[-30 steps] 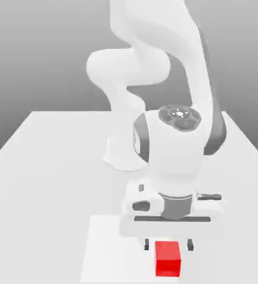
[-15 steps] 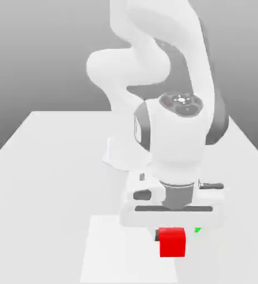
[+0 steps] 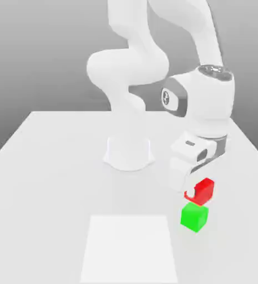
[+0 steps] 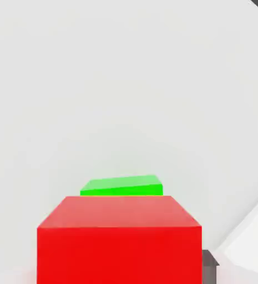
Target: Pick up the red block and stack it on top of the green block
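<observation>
Well, red block (image 3: pixel 203 191) (gripped) above green block (image 3: pixel 194 217)

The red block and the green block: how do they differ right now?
The red block is up in the end effector's grip, while the green block sits on the table. The red one is bright red; the green one is bright green. Both are plain, unmarked cubes.

So there's this big pale grey table (image 3: pixel 53 183), and a plain white square (image 3: pixel 130 249) lying flat on its near part, around the middle, with a darker grey backdrop (image 3: pixel 42 55) behind the far edge.
</observation>
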